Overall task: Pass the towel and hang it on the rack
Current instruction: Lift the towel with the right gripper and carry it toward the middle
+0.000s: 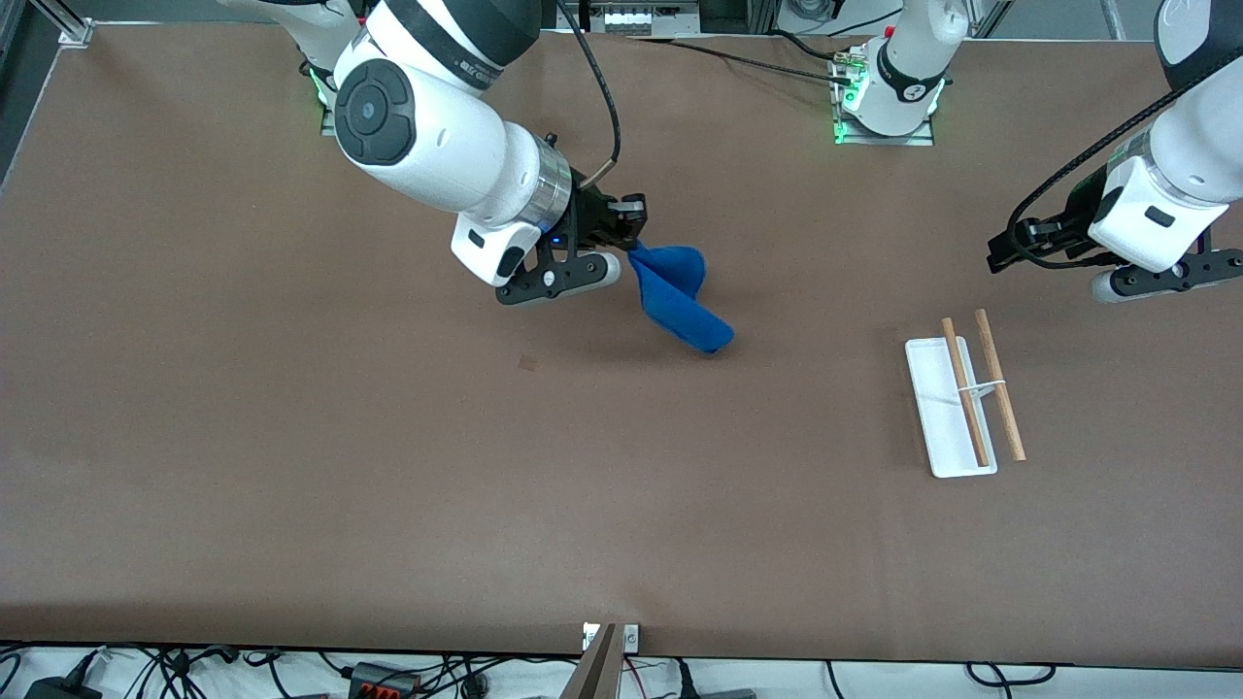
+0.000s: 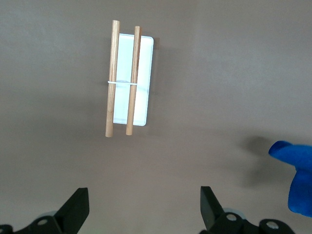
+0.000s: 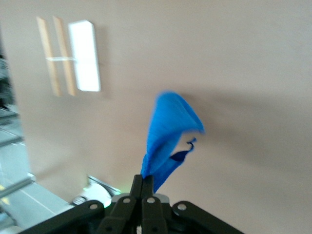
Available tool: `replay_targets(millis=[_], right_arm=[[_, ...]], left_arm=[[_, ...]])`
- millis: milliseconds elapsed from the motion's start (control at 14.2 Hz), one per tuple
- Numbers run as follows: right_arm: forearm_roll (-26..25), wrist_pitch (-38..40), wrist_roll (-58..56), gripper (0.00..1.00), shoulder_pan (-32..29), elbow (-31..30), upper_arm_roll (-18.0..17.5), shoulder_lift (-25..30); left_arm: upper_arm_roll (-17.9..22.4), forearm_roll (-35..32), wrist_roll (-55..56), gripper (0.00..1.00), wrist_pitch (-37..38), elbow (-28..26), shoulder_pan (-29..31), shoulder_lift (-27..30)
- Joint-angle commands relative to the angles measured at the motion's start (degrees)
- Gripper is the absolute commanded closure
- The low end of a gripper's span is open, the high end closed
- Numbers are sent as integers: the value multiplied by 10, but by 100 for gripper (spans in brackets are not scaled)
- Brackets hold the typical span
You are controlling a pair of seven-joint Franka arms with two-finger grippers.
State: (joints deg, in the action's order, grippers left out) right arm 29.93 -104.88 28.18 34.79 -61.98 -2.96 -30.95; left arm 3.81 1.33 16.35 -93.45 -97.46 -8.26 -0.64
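Note:
The blue towel [image 1: 680,296] hangs in the air over the middle of the table, pinched at one corner by my right gripper [image 1: 633,243], which is shut on it. In the right wrist view the towel [image 3: 170,131] droops from the closed fingertips of that gripper [image 3: 147,179]. The rack [image 1: 932,388], a white tray with two wooden rods [image 1: 1000,383], stands upright toward the left arm's end of the table. My left gripper [image 1: 1010,248] hovers above the table beside the rack and stands open and empty [image 2: 144,204]. The left wrist view shows the rack [image 2: 129,78] and an edge of the towel [image 2: 297,180].
Both arm bases [image 1: 889,97] with green lights stand along the table's edge farthest from the front camera. Cables and a small post [image 1: 602,660] run along the nearest edge. A small dark mark [image 1: 527,363] is on the brown tabletop.

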Motion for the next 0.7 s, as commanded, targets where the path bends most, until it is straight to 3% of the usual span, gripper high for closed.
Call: replay_targets(millis=[0,211,493,634], right_arm=[[14,-71,2,100,-3,20,-41,-10],[14,-135,3,100,-3,19,-70,-12],[12,-167,5,100,18,18,-70,-16],[8,-185,6,100,33,16,-69,-16]], left_arm=[[2,9,-16,0,11,37,0,-27],[5,10,-35,0,13,39,5,-33],[8,38,-242,0,13,39,14,-47],[7,40,-264,0,22,39,26,-47]])
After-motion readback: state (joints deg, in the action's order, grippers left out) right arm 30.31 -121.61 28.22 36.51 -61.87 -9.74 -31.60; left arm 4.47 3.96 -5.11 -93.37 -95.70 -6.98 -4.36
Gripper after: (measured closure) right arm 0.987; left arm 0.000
